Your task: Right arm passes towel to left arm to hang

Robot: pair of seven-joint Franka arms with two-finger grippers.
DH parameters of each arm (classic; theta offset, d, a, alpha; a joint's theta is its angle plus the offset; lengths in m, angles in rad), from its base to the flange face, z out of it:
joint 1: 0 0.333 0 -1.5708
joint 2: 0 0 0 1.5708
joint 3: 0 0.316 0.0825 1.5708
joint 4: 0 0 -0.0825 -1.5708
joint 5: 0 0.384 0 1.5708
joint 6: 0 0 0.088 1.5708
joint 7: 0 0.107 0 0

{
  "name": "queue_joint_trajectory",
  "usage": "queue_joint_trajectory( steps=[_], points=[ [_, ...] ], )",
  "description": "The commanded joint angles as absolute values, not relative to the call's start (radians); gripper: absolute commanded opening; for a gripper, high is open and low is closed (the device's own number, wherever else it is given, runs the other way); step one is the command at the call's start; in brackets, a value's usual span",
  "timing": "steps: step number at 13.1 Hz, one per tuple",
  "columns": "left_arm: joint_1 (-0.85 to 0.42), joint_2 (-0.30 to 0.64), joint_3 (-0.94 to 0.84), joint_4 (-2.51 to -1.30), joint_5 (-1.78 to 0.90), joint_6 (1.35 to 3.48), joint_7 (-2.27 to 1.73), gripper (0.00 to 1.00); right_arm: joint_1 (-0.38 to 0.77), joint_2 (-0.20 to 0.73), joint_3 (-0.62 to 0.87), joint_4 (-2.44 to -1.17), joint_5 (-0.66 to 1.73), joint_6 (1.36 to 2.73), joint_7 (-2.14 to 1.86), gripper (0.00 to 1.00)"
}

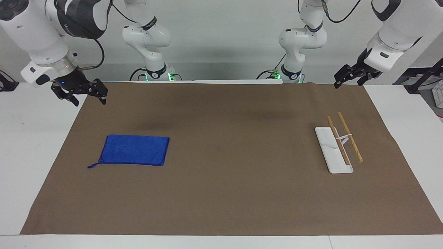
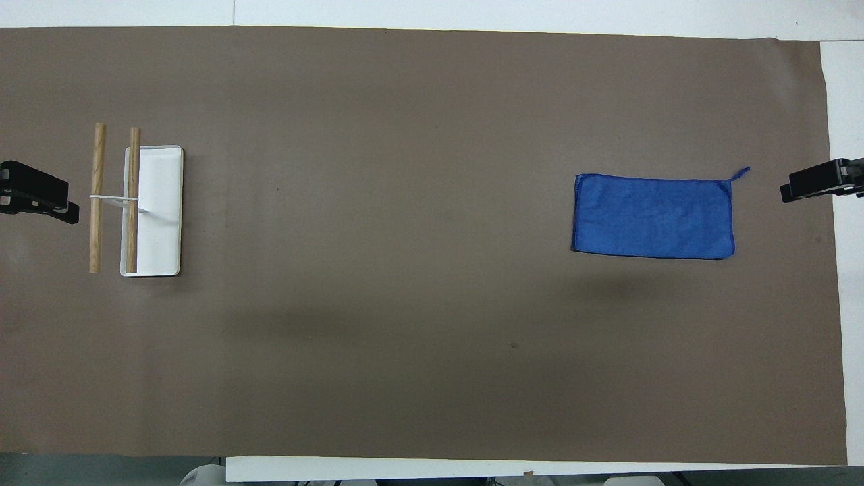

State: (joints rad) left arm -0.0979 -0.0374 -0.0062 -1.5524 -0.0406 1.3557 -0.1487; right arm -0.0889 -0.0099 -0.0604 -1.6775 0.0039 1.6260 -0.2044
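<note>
A folded blue towel point(image 1: 135, 149) point(image 2: 653, 217) lies flat on the brown mat toward the right arm's end of the table, with a small loop at one corner. My right gripper point(image 1: 89, 100) point(image 2: 810, 185) hangs open over the mat's edge beside the towel and holds nothing. Toward the left arm's end stands a white rack base point(image 1: 330, 148) point(image 2: 162, 229) carrying two wooden rods point(image 1: 350, 137) point(image 2: 98, 196). My left gripper point(image 1: 347, 83) point(image 2: 40, 196) hangs open over the mat's corner, apart from the rack.
The brown mat point(image 1: 228, 173) covers most of the white table point(image 1: 34, 138). Both arm bases point(image 1: 155, 72) stand at the robots' edge of the table. Cables and dark equipment lie off the table past the left arm's end.
</note>
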Motion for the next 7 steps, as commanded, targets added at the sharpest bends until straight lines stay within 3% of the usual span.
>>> queue_joint_trajectory(
  steps=[1, 5, 7],
  points=[
    [-0.094, -0.057, -0.005, -1.572, -0.051, 1.348, -0.147, 1.00, -0.103, -0.018, -0.054, -1.690, -0.005, 1.635, -0.232, 1.00],
    [-0.094, -0.057, -0.005, -1.572, -0.051, 1.348, -0.147, 1.00, -0.103, -0.018, -0.043, -1.690, -0.003, 1.638, -0.224, 1.00],
    [-0.094, -0.057, -0.006, -1.572, -0.051, 1.348, -0.147, 1.00, -0.098, 0.001, -0.006, -1.724, -0.003, 1.705, -0.221, 1.00]
  ],
)
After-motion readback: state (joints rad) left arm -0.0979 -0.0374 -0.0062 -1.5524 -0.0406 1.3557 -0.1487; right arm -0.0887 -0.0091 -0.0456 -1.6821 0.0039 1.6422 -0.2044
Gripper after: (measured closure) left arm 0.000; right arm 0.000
